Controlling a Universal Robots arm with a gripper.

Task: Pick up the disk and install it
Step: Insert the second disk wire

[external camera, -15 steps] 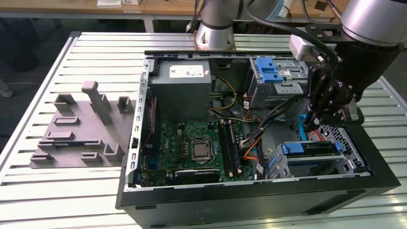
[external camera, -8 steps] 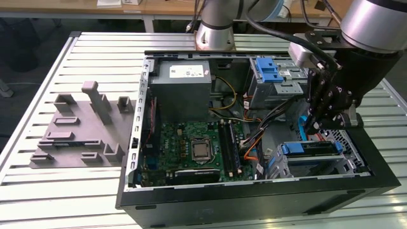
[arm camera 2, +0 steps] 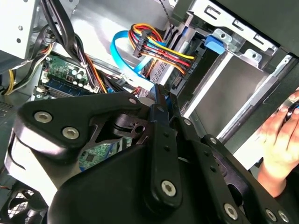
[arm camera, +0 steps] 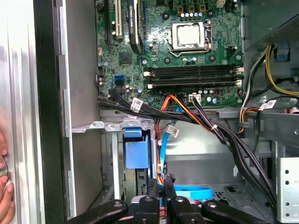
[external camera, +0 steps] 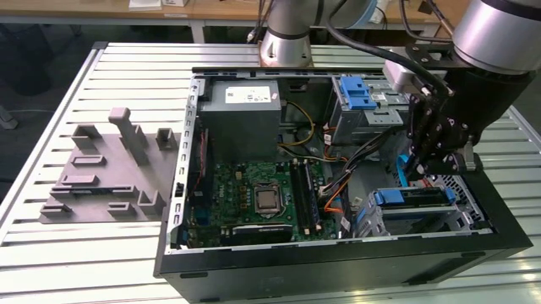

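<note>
Two fingertips of the gripper [external camera: 420,172] press together, clenched on the blue cable, just above the disk [external camera: 412,197], which lies slotted in the lower drive cage [external camera: 460,221] at the exterior view's right. Both wrist views add a person's hand [arm camera 2: 280,140] at the case's edge.

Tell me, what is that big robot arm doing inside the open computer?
The black gripper on the silver robot arm reaches down into the open black computer case, just above the grey metal drive cage with the blue plastic tab. Its fingers are pressed together on the blue cable. A person's hand rests at the case's edge.
</note>
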